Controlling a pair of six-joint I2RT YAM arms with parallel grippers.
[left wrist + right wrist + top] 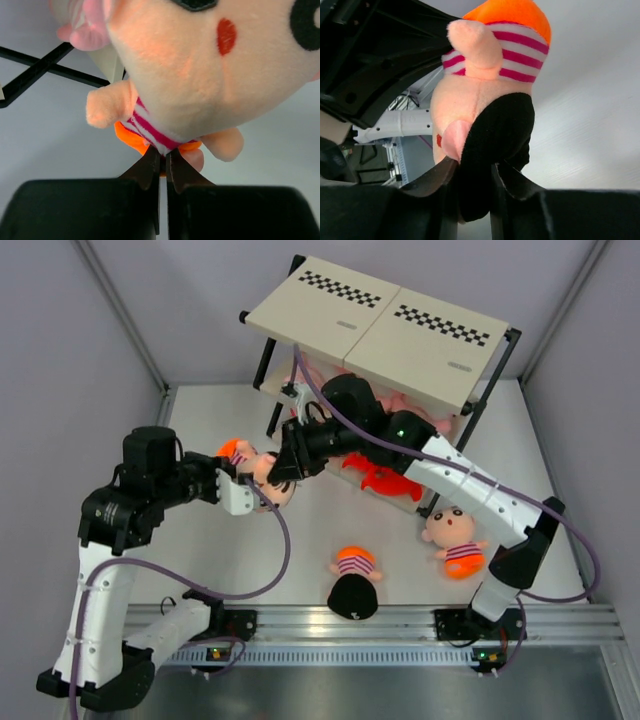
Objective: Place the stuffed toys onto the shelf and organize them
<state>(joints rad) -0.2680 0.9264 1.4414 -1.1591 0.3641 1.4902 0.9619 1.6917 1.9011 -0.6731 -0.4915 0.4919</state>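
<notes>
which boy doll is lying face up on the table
The doll by the right arm's base: its face shows. The middle doll turns its black hair up, and the left gripper and right gripper hold the third doll.

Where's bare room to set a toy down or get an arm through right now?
Free: the shelf top boards; the table between the left arm and the face-down doll; the far-left corner beside the shelf legs. Crowded: in front of the shelf, where both arms meet on the held doll, and near the face-up doll beside the right arm.
</notes>
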